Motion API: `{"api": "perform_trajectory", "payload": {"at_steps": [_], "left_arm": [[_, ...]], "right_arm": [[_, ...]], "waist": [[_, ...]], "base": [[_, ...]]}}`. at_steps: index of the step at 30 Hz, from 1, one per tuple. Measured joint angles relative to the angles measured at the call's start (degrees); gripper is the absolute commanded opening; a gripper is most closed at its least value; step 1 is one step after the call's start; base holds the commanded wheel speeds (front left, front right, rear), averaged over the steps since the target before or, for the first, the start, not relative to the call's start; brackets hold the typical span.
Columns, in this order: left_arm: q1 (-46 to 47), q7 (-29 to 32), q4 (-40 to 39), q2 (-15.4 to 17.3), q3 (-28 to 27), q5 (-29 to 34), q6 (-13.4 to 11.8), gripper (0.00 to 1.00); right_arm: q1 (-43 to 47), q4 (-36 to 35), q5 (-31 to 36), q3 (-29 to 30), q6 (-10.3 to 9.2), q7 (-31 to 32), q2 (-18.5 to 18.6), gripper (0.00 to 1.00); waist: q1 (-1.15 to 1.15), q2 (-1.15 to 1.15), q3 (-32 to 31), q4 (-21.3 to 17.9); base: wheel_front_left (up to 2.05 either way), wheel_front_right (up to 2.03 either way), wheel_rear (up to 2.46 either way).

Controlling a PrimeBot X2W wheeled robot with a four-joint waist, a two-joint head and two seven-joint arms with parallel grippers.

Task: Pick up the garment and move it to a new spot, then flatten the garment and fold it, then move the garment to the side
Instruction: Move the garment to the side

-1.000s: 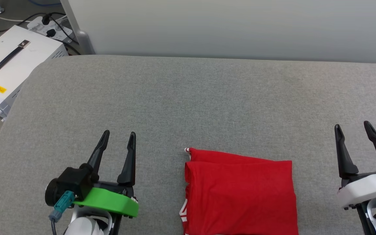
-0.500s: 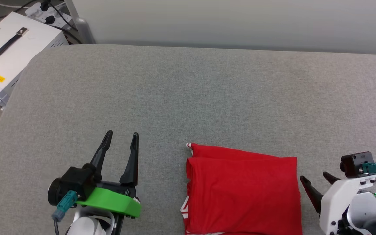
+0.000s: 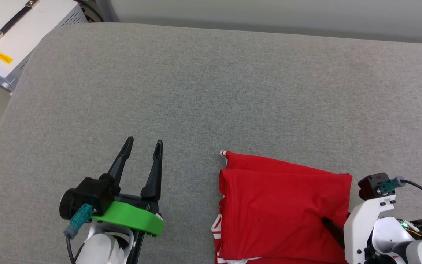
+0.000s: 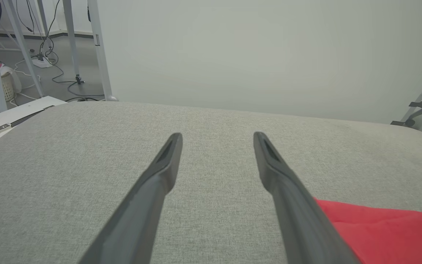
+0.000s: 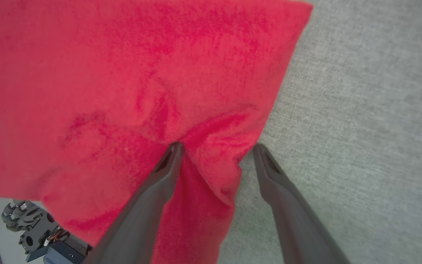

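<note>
Folded red garment (image 3: 280, 209) lies on the grey tabletop (image 3: 211, 91); right gripper (image 5: 214, 146) fingers (image 5: 159, 176) spread open astride its right edge, one tip pressing cloth; left gripper (image 3: 144, 140) open, apart.

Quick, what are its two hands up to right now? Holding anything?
Left hand: open, empty, over the grey fabric surface.
Right hand: open, straddling the edge of the folded red jersey shirt, not gripping it.

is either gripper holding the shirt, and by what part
Nothing is held. The right gripper stands open astride the garment's right edge; the left gripper is open and empty.
</note>
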State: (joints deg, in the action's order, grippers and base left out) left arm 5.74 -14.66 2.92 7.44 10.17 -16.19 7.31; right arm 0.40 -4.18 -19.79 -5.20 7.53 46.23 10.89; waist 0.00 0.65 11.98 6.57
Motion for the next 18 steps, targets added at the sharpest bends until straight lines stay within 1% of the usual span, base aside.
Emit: {"api": "perform_trajectory", "payload": {"at_steps": [5,6,7,8,12,18], "left_arm": [[0.3,0.0,0.3,0.0,0.3,0.0,0.0,1.00],[0.4,0.0,0.3,0.1,0.4,0.0,0.0,1.00],[0.4,0.0,0.4,0.1,0.5,0.0,0.0,1.00],[0.4,0.0,0.4,0.1,0.5,0.0,0.0,1.00],[0.5,0.0,0.7,0.2,0.7,0.0,0.0,1.00],[0.2,0.0,1.8,0.6,1.6,-0.3,0.0,1.00]], "right_arm": [[-1.8,3.5,-0.1,-1.6,-0.01,0.0,0.5,1.00],[-2.1,4.2,-0.1,-1.9,-0.01,-0.1,0.6,0.81],[-2.5,4.7,-0.1,-2.4,-0.01,-0.2,0.9,0.19],[-2.9,5.0,0.0,-2.9,-0.02,-0.5,1.4,0.00],[-4.3,6.4,0.2,-5.2,0.00,-2.9,2.4,0.00],[-6.4,5.2,1.0,-9.8,0.07,-6.5,5.8,0.00]], "waist": [[0.00,0.00,1.0,0.9],[0.00,0.00,1.1,1.1],[0.00,0.00,1.2,1.1],[0.00,0.00,1.2,1.2],[0.00,0.00,0.9,0.8],[0.00,0.00,-0.4,-1.1]], "base": [[0.00,0.00,0.00],[0.00,0.00,0.00],[0.00,0.00,0.00],[0.00,0.00,0.00],[0.00,0.00,0.00],[0.00,0.00,0.00]]}}
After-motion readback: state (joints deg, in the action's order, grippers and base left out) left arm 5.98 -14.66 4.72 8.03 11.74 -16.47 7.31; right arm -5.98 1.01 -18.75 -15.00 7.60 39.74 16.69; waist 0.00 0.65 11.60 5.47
